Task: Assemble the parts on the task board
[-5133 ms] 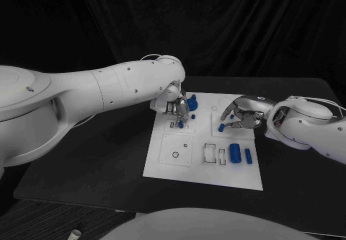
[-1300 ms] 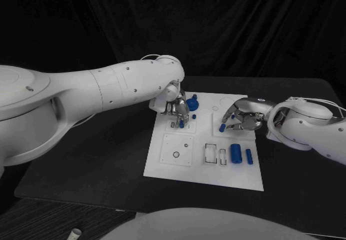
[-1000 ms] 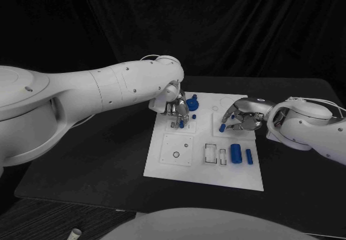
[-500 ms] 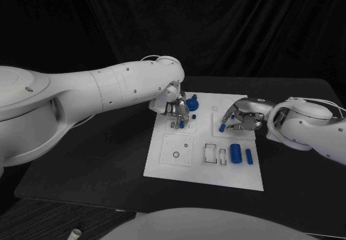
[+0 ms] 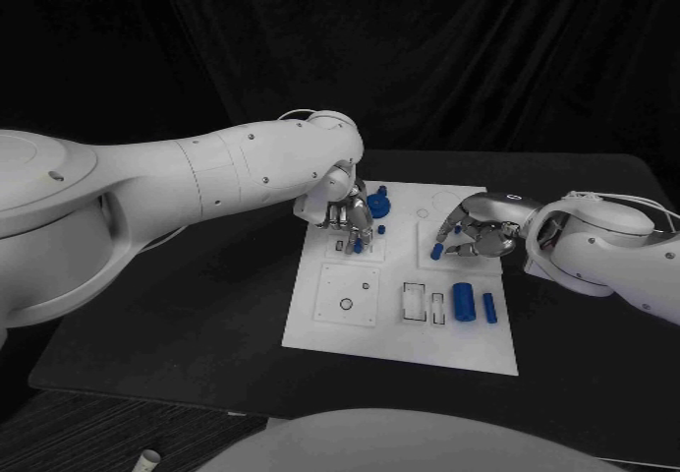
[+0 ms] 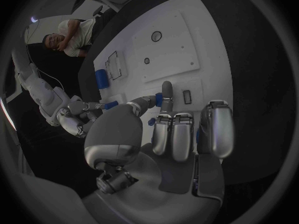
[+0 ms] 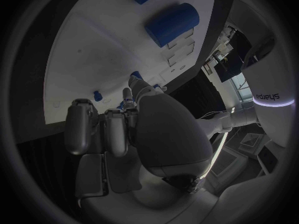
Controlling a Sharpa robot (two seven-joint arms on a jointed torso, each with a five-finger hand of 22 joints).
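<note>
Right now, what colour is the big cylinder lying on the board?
Blue; the big cylinder shows best in the right wrist view.

We see two glossy white arms — the left arm [image 5: 170,192] bulky and rounded, dotted with small dark screws, the right arm [image 5: 609,258] slimmer, with thin cables looping over its top. Each ends in a silver metal hand: left hand [image 5: 347,208], right hand [image 5: 480,228]. Wrist views show smooth domed knuckles and segmented grey fingers [image 6: 173,134] — dark-seamed.
</note>
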